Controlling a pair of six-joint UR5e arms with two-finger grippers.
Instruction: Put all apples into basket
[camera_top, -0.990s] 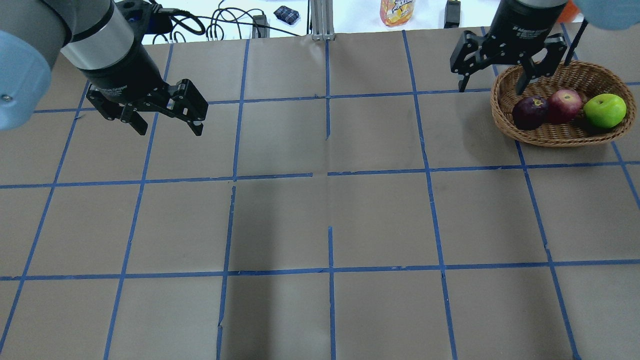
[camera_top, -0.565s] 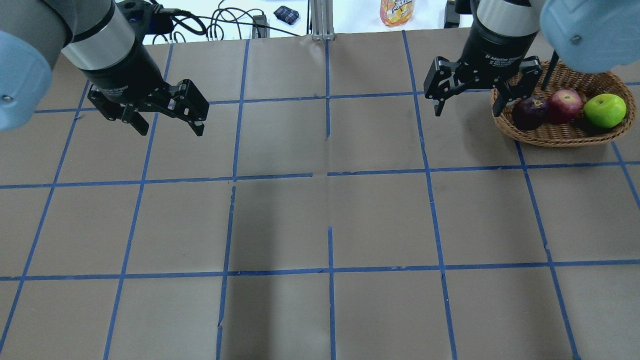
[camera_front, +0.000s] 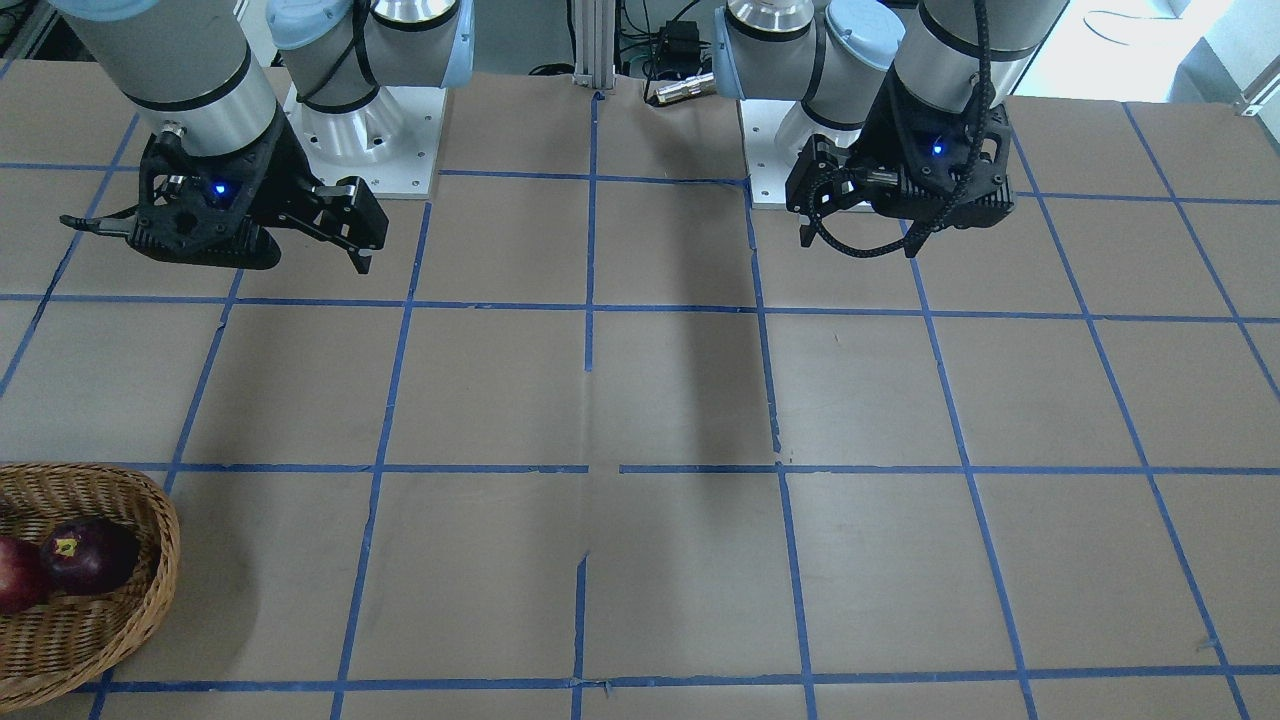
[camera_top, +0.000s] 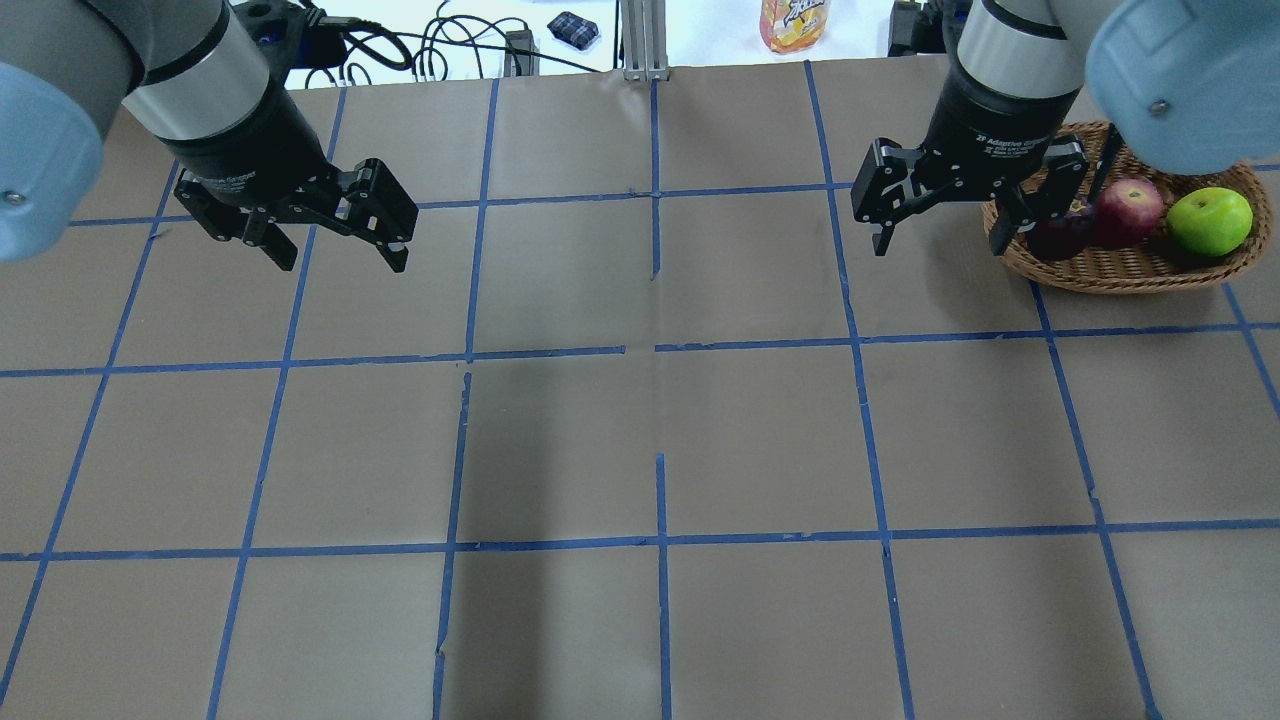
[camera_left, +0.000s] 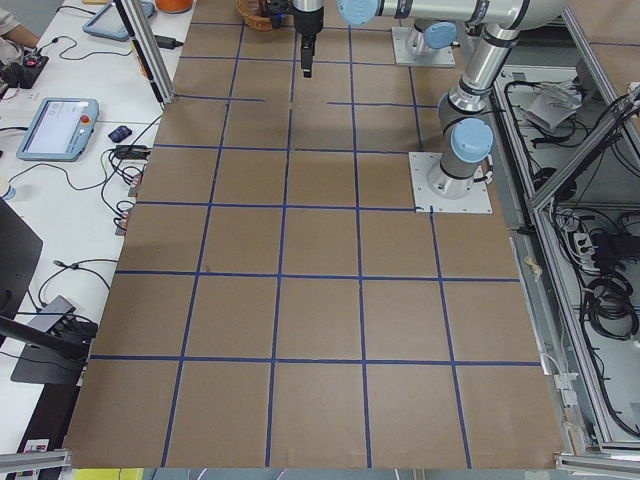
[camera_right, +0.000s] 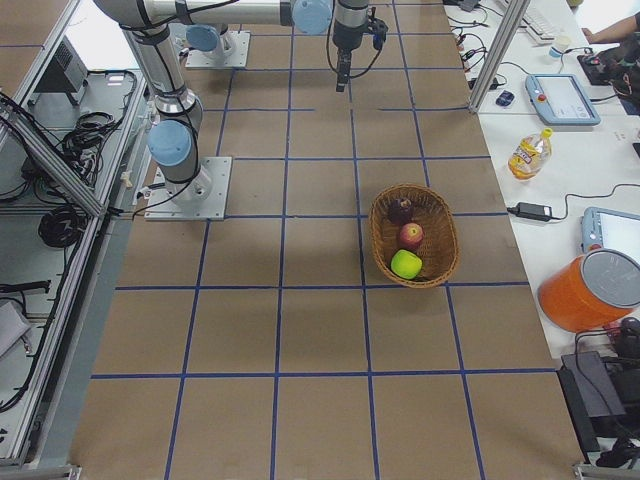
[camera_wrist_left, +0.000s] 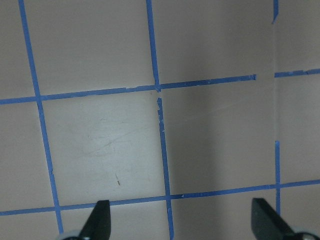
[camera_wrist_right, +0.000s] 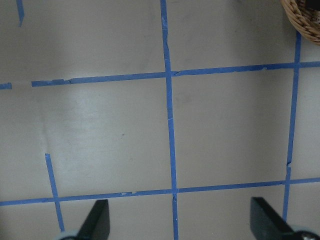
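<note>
The wicker basket (camera_top: 1130, 272) stands at the table's far right and holds all three apples: the lime-green apple (camera_top: 1210, 221), the red apple (camera_top: 1130, 208) and the maroon apple (camera_top: 1062, 237), which is partly hidden behind a finger. My right gripper (camera_top: 942, 238) is open and empty, above the table just left of the basket. My left gripper (camera_top: 340, 262) is open and empty at the far left. The front view shows the basket (camera_front: 125, 620) with the maroon apple (camera_front: 88, 555). The right wrist view shows only the basket's rim (camera_wrist_right: 302, 20).
The table is brown paper marked with a grid of blue tape. A juice bottle (camera_top: 795, 22), cables and a small dark object lie beyond the far edge. In the right side view, the basket (camera_right: 440, 262) sits near the operators' side.
My right gripper has moved from over the basket's left rim out to the left of it, still open. The left gripper and the apples have not moved.
</note>
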